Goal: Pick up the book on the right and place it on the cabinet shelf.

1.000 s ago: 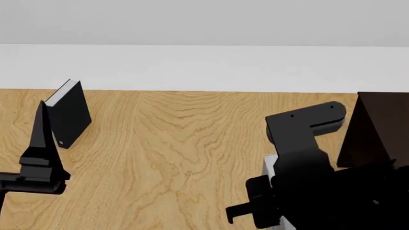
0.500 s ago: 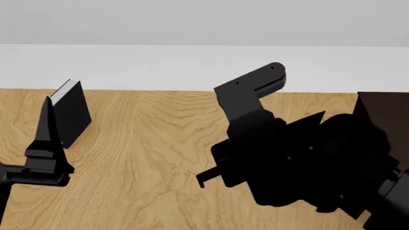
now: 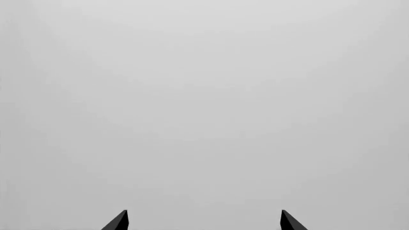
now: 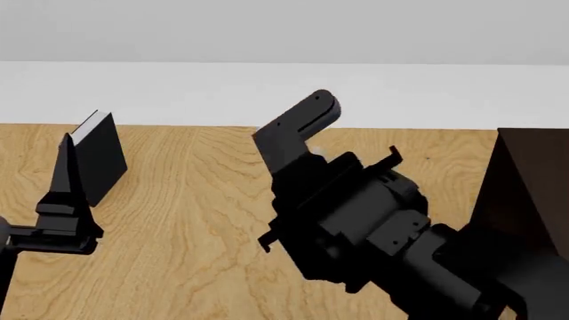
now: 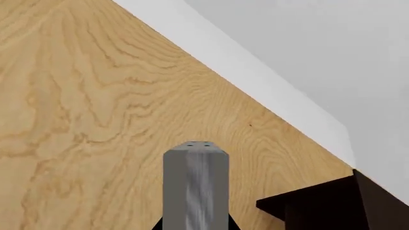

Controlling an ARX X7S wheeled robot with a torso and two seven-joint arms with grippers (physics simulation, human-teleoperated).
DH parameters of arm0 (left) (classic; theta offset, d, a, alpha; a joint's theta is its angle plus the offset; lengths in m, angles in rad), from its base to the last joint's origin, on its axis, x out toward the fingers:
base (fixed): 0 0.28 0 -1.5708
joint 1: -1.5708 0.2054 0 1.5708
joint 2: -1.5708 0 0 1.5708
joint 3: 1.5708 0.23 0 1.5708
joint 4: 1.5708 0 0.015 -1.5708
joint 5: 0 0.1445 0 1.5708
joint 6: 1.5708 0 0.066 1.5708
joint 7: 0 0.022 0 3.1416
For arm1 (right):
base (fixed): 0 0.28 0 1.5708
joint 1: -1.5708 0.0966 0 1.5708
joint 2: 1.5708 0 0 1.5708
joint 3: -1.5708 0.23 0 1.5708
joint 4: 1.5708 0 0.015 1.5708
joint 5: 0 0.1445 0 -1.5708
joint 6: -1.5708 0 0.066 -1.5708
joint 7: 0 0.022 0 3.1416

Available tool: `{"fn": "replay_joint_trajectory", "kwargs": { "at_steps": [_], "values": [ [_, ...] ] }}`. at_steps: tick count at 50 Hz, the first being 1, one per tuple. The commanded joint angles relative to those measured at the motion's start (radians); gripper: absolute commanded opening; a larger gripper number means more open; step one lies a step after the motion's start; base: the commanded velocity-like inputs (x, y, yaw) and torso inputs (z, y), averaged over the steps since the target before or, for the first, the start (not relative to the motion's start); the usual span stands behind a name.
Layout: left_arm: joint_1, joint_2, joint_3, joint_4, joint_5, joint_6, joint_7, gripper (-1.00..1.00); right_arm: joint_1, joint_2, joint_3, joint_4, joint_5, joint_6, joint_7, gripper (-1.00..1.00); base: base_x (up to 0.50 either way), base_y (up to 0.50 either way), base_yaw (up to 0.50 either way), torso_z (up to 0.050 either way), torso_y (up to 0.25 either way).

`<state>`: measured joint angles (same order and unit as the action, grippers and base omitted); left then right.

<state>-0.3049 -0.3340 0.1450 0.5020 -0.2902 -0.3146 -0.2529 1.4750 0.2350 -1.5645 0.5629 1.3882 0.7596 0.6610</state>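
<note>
On the wooden table, biggest things first:

Table: light wood with wavy grain. It fills most of the head view and ends at a white wall at the back.

Cabinet shelf: a big box of very dark wood at the far right of the table. Only part of it shows in the head view. One dark corner of it shows in the right wrist view too.

Right arm: big and black. It reaches across the middle of the head view, up off the table, left of the cabinet shelf.

Right gripper: it sits at the raised end of that arm. The tips show on both sides of the grey book in the wrist view, and they look clamped on it.

Grey book: a plain grey block, seen end on, held up above the table in the right gripper. It is near the cabinet shelf but not touching it. In the head view the arm mostly hides it.

Black book: stands upright at the far left of the table, with a white page edge on top.

Left gripper: it points up, just in front of the black book. Its two dark tips stand well apart with nothing between them.
</note>
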Motion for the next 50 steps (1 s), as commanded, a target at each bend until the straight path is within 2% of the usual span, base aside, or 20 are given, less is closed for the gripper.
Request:
{"fn": "replay_joint_trajectory", "kwargs": {
  "at_steps": [1, 12, 17, 23, 29, 50],
  "values": [
    [-0.005, 0.001, 0.013, -0.016, 0.003, 0.009, 0.002, 1.00, -0.043, -0.124, -0.070, 0.127, -0.202, -0.002, 0.073, -1.00, 0.00, 0.00, 0.00, 0.000, 0.000],
    [-0.002, -0.004, 0.000, -0.017, -0.010, 0.014, 0.001, 1.00, -0.134, -0.206, -0.110, 0.232, -0.273, -0.032, 0.186, -1.00, 0.00, 0.00, 0.00, 0.000, 0.002],
    [-0.005, -0.003, 0.009, -0.024, -0.004, 0.014, -0.002, 1.00, -0.181, -0.234, -0.109, 0.299, -0.330, -0.055, 0.174, -1.00, 0.00, 0.00, 0.00, 0.000, 0.000],
    [-0.007, -0.004, 0.012, -0.021, -0.007, 0.006, -0.005, 1.00, -0.225, -0.235, -0.040, 0.292, -0.465, 0.069, 0.249, -1.00, 0.00, 0.00, 0.00, 0.000, 0.002],
    [-0.008, -0.005, 0.017, -0.021, -0.005, 0.006, -0.007, 1.00, -0.261, -0.235, 0.019, 0.298, -0.563, 0.104, 0.266, -1.00, 0.00, 0.00, 0.00, 0.000, 0.002],
    [-0.009, -0.008, 0.013, -0.031, -0.018, 0.018, -0.009, 1.00, -0.330, -0.235, 0.036, 0.313, -0.842, 0.271, 0.257, -1.00, 0.00, 0.00, 0.00, 0.000, 0.001]
  ]
}}
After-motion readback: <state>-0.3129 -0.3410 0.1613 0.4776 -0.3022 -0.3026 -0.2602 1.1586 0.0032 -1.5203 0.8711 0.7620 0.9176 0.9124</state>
